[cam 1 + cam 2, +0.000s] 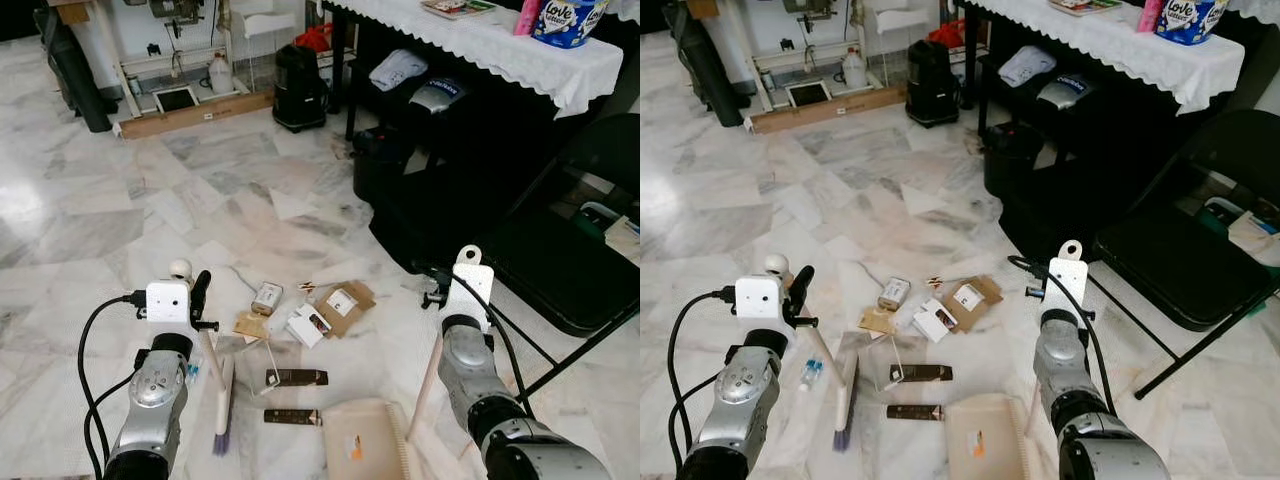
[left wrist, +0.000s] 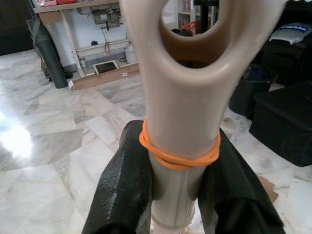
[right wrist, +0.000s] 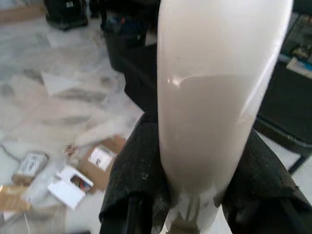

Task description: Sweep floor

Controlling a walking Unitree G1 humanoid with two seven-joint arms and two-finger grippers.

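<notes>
Left eye view: I'm seeing the left gripper (image 1: pixel 200 300) clenched on the broom handle (image 1: pixel 212 362), grip high near the top end; the broom head (image 1: pixel 223 410) is resting on the marble floor (image 1: pixel 120 220) at about 8 o'clock from the litter pile. The right gripper (image 1: pixel 440 300) is holding the dustpan handle (image 1: pixel 428 385), with the dustpan (image 1: pixel 362 438) sitting flat on the floor at roughly 5 o'clock from the pile. The litter: small cardboard box (image 1: pixel 345 305), white packet (image 1: pixel 310 325), small carton (image 1: pixel 266 297), two dark bars (image 1: pixel 297 378). All of it looks light and loose, so I'm judging it will be scooting or flipping under a fast stroke; I'd keep strokes short and low. Right eye view: same layout; a small bottle (image 1: pixel 810 375) is lying just beside the broom head at its 10 o'clock, round, likely to roll away instead of sweeping cleanly. A black folding chair (image 1: pixel 1180 260) is standing at 3 o'clock, near the dustpan arm. Left wrist view: both fingers (image 2: pixel 126 190) are pressing the beige plastic handle just below an orange rubber band (image 2: pixel 180 156); the plastic looks smooth and stiff, and I'm reckoning the band is helping against slip. The hang-hole loop is sitting above the grip. Right wrist view: fingers (image 3: pixel 139 175) are clamping a glossy cream handle, slick-looking, so twisting in the grip is my concern when the pan is pushed against the floor.
</notes>
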